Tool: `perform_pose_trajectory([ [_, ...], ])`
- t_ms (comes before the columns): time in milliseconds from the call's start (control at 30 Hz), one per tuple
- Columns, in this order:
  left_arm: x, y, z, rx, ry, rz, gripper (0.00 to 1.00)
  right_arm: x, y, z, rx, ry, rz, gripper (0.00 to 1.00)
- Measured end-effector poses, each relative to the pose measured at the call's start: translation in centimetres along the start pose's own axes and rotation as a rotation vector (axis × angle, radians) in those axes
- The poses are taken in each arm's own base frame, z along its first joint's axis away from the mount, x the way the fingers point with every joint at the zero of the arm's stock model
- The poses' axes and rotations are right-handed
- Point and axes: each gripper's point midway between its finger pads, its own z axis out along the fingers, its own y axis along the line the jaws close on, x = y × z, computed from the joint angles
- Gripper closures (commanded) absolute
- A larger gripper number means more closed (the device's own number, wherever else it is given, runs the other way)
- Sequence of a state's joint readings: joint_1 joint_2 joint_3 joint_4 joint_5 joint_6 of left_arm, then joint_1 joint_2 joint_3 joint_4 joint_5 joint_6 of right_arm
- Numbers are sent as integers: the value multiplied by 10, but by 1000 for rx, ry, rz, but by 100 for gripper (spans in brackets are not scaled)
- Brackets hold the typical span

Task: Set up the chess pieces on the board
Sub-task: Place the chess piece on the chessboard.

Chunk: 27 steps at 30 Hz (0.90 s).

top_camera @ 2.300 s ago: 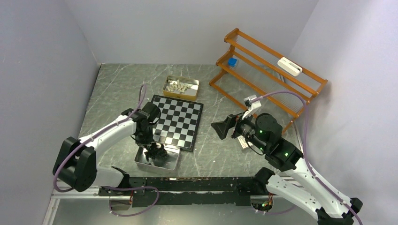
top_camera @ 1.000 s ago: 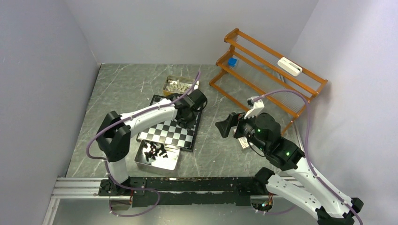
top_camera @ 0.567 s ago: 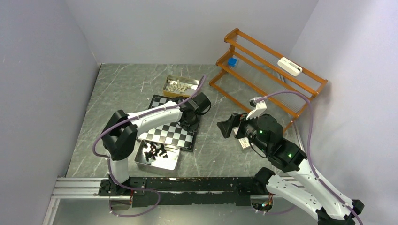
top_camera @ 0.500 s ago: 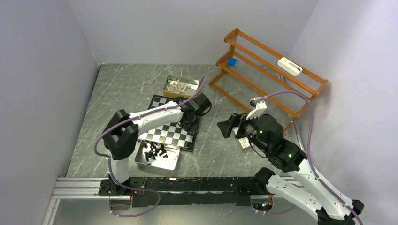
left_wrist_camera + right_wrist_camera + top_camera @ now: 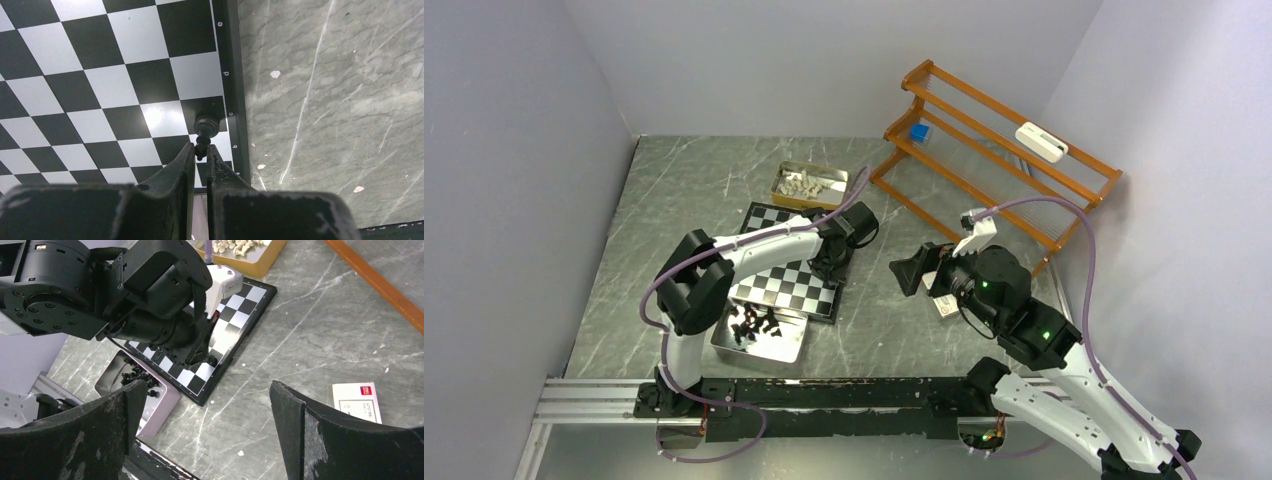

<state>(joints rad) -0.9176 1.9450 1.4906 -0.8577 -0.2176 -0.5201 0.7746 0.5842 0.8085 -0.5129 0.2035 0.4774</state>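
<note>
The step in hand is placing one piece. The left gripper [image 5: 200, 150] is closed tight on the head of a black piece [image 5: 205, 125] and holds it upright over a dark square in the edge column of the board [image 5: 100, 75], right beside the lettered border. The base looks to be on the square or just above it; I cannot tell which. No other piece shows on the squares in view, so the task seems barely begun.

As I judge it, the next move is to settle the base flat inside that square. The jaws should then part a little and lift straight up so the piece does not tip, and the arm can go to the tray for another.

The right gripper [image 5: 207, 390] hangs wide open and empty above the bench [image 5: 300, 340], to the right of the board.

There are two containers. A silver tray [image 5: 796, 348] just beside the board's near edge holds a heap of black pieces [image 5: 754, 322]. A gold tin [image 5: 808, 206] just behind the far edge holds the white pieces [image 5: 806, 183], jumbled.
</note>
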Motion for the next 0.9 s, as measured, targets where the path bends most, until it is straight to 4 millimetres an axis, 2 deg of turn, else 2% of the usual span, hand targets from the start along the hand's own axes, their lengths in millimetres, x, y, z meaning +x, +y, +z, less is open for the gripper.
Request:
perform_pose_trajectory([
  [633, -6, 1, 3, -23, -10, 1, 83, 2, -2, 0, 8, 7, -3, 2],
  [900, -6, 1, 3, -24, -9, 2, 66, 2, -2, 0, 8, 8, -4, 2],
])
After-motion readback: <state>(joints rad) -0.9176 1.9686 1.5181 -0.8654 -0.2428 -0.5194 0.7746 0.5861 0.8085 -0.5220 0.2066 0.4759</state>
